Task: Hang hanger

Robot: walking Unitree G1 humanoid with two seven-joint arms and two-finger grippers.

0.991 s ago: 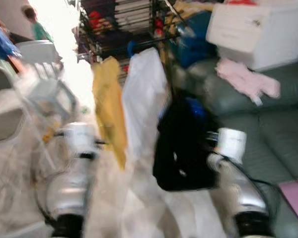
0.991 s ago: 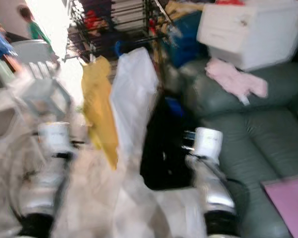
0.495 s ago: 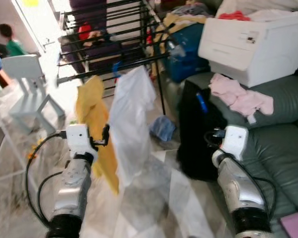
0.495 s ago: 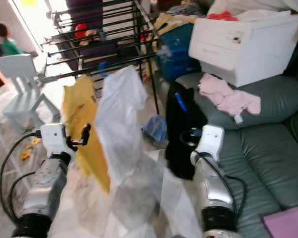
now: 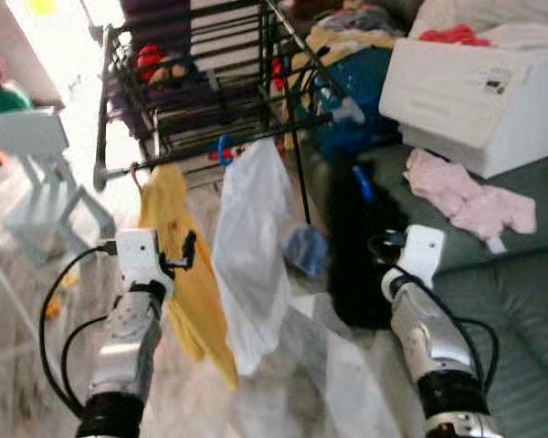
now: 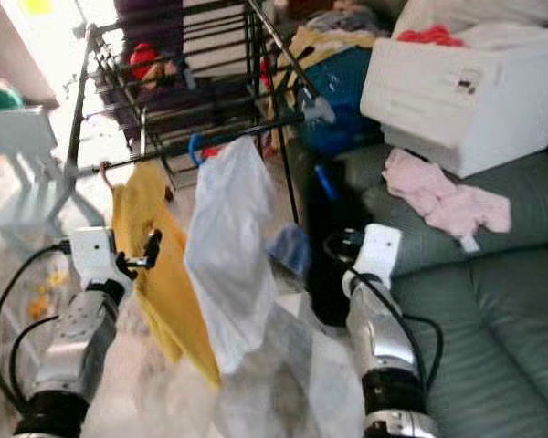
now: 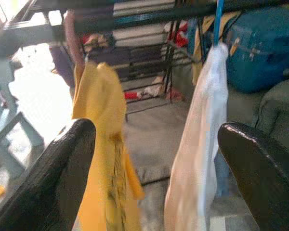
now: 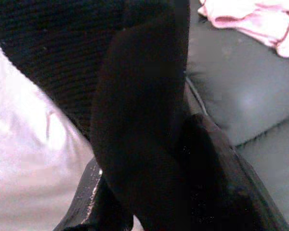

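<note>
Yellow and white garments (image 5: pixel 251 242) are hanging from the black drying rack (image 5: pixel 210 119) on a pink hanger (image 7: pixel 74 41) and a blue one, facing the left gripper's (image 7: pixel 156 163) wide, empty fingers, while the right gripper (image 8: pixel 149 144) is pinching black fabric (image 5: pixel 356 246) against the green sofa (image 5: pixel 502 274).

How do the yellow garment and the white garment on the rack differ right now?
The yellow garment hangs nearer the left gripper, on a pinkish hook; the white garment hangs further right, on a blue hook. The yellow garment looks opaque and reaches lower; the white garment looks thin and pale and ends higher. Both hang from the same front bar of the black drying rack, side by side, and neither gripper holds them.
</note>
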